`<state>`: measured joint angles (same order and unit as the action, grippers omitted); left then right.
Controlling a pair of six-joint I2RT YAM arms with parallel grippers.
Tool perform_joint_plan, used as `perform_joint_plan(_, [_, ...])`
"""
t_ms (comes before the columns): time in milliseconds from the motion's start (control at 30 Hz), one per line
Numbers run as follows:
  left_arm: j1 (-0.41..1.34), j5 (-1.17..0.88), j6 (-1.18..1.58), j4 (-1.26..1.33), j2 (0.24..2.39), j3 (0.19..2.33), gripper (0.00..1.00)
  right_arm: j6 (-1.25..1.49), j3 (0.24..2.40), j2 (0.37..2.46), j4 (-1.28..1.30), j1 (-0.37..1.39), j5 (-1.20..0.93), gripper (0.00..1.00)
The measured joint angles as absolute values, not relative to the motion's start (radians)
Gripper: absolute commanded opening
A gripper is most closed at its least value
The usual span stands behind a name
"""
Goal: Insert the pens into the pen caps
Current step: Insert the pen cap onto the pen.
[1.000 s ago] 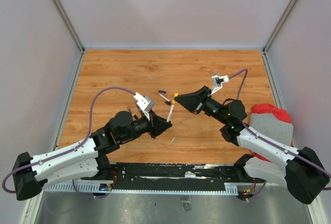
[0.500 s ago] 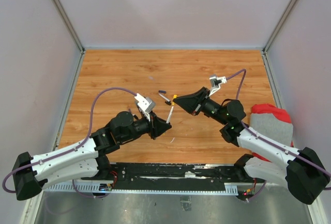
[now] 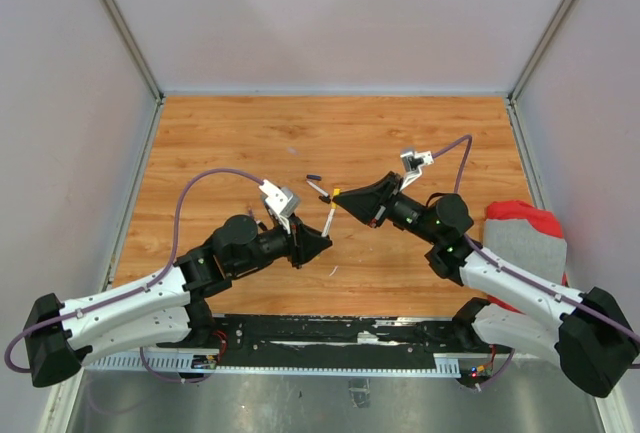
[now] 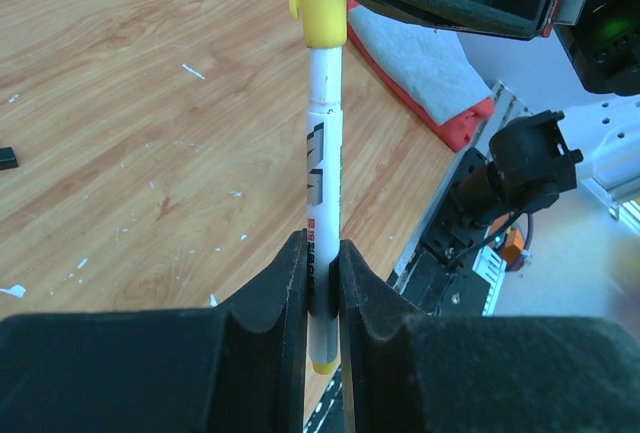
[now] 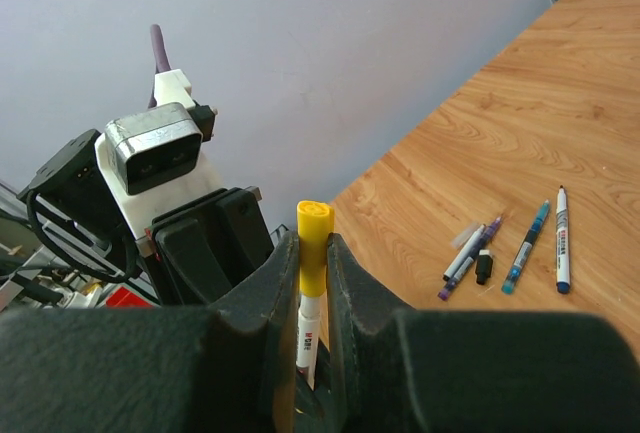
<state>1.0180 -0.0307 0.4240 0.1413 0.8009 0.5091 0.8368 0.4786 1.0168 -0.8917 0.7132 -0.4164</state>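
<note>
My left gripper [image 3: 316, 242] is shut on the lower barrel of a white pen [image 3: 328, 219] and holds it above the table, pointing up toward the right arm. In the left wrist view the pen [image 4: 323, 173] stands between my pads [image 4: 290, 283], with a yellow cap [image 4: 322, 3] on its top end. My right gripper [image 3: 341, 199] is shut on that yellow cap [image 5: 313, 248], and the pen barrel [image 5: 307, 338] comes out below it. Four more pens [image 5: 526, 247] and a black cap [image 5: 484, 266] lie together on the table.
The loose pens [image 3: 320, 190] and a black cap [image 3: 313, 177] lie on the wooden table just behind the two grippers. A red and white cloth [image 3: 525, 238] lies at the right edge, next to my right arm. Grey walls stand on three sides.
My right gripper has moved a little left and down with the yellow cap, onto the pen's tip. My left gripper has held the pen nearly still.
</note>
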Motion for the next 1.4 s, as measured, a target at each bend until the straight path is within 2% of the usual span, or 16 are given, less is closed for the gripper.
perform_joint_plan(600, [1.018, -0.019, 0.436, 0.154, 0.792, 0.509, 0.01, 0.834, 0.458, 1.015, -0.905, 0.800, -0.339, 0.09])
perform_joint_plan(800, [1.019, -0.016, 0.442, 0.134, 0.789, 0.509, 0.00, 0.841, 0.424, 1.015, -0.944, 0.823, -0.299, 0.32])
perform_joint_plan(967, [1.019, 0.002, 0.445, 0.154, 0.784, 0.509, 0.01, 0.820, 0.415, 0.975, -0.867, 0.839, -0.292, 0.44])
perform_joint_plan(1267, [1.019, 0.044, 0.453, 0.155, 0.756, 0.509, 0.00, 0.706, 0.416, 0.767, -0.664, 0.839, -0.188, 0.68])
perform_joint_plan(1400, [1.019, 0.068, 0.454, 0.152, 0.743, 0.509, 0.00, 0.662, 0.431, 0.702, -0.550, 0.839, -0.129, 0.74])
